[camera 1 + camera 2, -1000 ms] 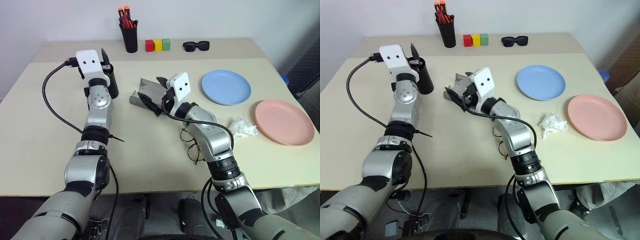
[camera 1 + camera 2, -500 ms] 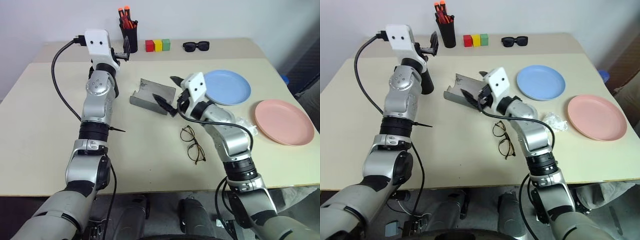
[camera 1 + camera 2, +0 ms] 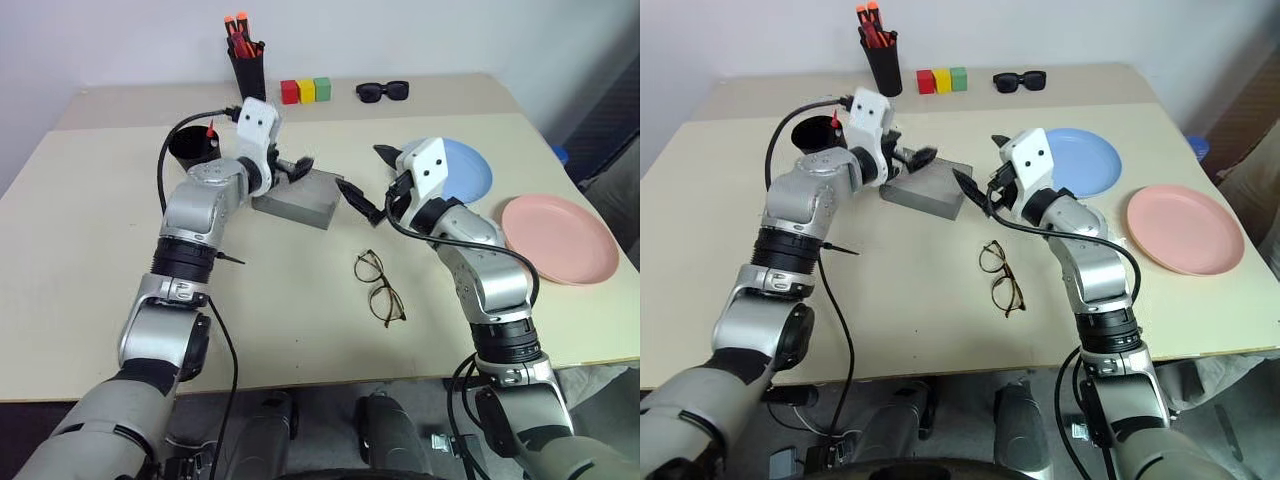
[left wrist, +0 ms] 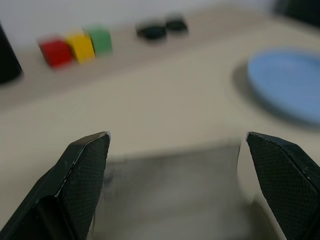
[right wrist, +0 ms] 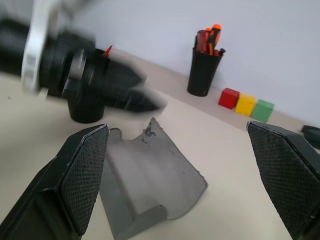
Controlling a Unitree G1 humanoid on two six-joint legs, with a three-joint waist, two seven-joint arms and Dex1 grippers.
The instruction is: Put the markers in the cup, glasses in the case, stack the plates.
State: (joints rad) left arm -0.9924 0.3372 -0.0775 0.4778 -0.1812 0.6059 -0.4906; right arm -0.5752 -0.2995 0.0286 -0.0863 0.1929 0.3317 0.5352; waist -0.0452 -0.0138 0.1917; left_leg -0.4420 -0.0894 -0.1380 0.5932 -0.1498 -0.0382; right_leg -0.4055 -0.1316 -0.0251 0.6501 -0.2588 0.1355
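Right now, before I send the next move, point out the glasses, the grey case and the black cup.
glasses [image 3: 379, 288], left eye view, on the bridge between the two round lenses.
grey case [image 3: 300, 199], left eye view, on its upper face.
black cup [image 3: 189, 146], left eye view, on its near rim.

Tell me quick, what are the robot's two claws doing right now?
Left gripper: open, holding nothing, right over the grey case.
Right gripper: open, holding nothing, beside the case.
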